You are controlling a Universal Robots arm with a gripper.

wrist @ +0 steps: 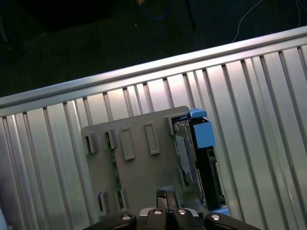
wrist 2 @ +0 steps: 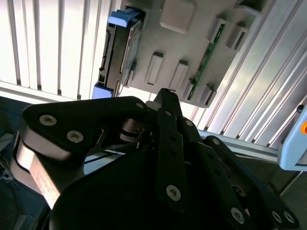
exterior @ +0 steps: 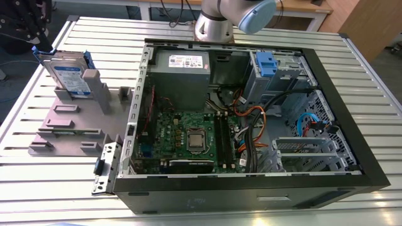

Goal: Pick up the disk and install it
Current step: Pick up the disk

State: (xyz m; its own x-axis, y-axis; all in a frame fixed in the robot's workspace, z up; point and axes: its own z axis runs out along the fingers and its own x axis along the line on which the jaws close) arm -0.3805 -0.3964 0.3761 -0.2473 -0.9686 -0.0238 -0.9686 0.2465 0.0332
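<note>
The disk (exterior: 68, 75) is a silver drive with a white-and-blue label and blue rails. It stands on edge in the grey slotted holder (exterior: 69, 127) at the exterior view's left, beside the open computer case (exterior: 326, 89). Both wrist views look down on it from well above: the disk (wrist 2: 122, 52) (wrist: 194, 158) sits at one end of the holder (wrist 2: 192, 43) (wrist: 139, 167). My gripper (wrist 2: 164, 96) (wrist: 165, 195) hangs high over the holder, shut and holding nothing.
A blue bracket (exterior: 267, 63) sits on the grey drive bay at the case's far corner, with the power supply (exterior: 182, 70) beside it. Cables and a motherboard (exterior: 188, 136) lie inside the case. The arm's base (exterior: 217, 21) stands behind the case on the ribbed metal table (exterior: 50, 188).
</note>
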